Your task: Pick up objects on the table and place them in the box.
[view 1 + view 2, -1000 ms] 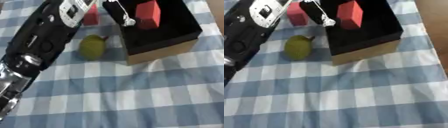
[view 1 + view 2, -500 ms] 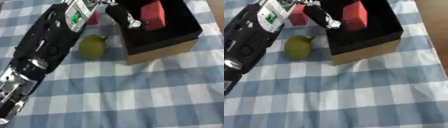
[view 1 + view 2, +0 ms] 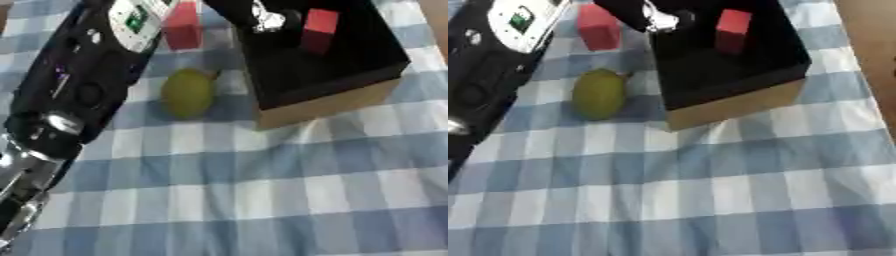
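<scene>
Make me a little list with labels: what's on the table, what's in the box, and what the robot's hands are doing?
table cover: blue and white checked cloth
box: black inside, tan outside, near the far edge
in the box: one red block
on the cloth: a yellow-green pear left of the box; another red block beyond it
left hand: over the box's far left corner; fingers unclear
right hand: not in view

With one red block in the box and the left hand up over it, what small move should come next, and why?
Probably draw the left hand back out of the box toward the table. A red block already sits inside, apart from the hand, while the yellow-green fruit and a second red block lie on the checked cloth beside the box. Whether its fingers are open is unclear.
</scene>
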Robot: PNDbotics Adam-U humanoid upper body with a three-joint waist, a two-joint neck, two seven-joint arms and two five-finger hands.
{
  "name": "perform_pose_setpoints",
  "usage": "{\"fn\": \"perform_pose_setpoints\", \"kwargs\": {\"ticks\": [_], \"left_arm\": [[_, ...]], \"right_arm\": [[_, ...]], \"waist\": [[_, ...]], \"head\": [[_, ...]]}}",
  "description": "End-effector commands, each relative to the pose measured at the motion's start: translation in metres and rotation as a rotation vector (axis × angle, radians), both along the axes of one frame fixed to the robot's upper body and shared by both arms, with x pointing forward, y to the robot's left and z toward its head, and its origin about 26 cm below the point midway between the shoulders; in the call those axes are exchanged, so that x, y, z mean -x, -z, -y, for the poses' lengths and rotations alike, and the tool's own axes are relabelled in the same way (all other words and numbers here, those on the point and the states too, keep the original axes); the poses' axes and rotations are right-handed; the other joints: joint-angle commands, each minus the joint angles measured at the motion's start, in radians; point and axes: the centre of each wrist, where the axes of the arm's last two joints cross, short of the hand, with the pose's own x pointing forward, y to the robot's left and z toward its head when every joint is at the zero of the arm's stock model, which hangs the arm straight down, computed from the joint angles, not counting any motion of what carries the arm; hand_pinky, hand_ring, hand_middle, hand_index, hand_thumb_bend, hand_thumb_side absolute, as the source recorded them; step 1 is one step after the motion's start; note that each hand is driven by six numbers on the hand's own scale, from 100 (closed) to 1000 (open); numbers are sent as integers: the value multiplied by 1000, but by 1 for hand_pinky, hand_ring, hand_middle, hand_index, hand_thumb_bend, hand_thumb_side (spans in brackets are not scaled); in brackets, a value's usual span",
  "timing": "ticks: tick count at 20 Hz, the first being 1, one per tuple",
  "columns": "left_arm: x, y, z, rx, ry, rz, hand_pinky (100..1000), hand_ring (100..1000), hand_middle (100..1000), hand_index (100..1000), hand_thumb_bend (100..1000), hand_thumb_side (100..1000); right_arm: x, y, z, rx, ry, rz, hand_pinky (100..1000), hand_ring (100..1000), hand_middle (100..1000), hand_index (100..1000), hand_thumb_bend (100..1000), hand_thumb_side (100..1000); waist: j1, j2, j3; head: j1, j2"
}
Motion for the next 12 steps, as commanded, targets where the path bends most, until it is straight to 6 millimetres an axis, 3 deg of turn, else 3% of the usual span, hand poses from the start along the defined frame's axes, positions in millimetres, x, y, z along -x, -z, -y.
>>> {"fn": "perform_pose_setpoints", "kwargs": {"ticks": [1,3,4,5,6,9,12], "left_arm": [[3,-19,-36,-74,-98,71,886,849,777,901,488,445],[0,-16,-52,-130,-147,77,888,852,779,902,506,451],[-1,-13,-58,-155,-168,73,892,857,777,902,610,386],[-3,-10,-63,-178,-185,62,893,857,780,902,550,474],[-6,-6,-66,-199,-196,45,896,860,778,903,584,499],[-12,3,-68,-244,-205,-15,898,861,772,898,635,517],[-18,10,-66,-288,-205,-77,899,860,765,885,683,477]], "right_arm": [[4,-8,5,30,21,23,887,985,466,859,100,470],[5,-8,6,32,27,20,887,985,466,859,100,470],[5,-7,6,33,29,19,887,985,467,859,100,466],[5,-7,6,33,30,18,887,985,467,859,100,470],[5,-7,6,33,30,17,887,985,466,859,100,470],[5,-6,5,31,27,16,887,985,466,859,100,470],[4,-6,5,28,23,16,887,987,466,859,100,470]], "waist": [[4,-36,9],[5,-40,18],[5,-41,22],[4,-42,25],[4,-43,27],[1,-43,29],[0,-42,25]], "head": [[-20,5],[-29,7],[-32,9],[-33,10],[-34,10],[-34,12],[-30,11]]}}
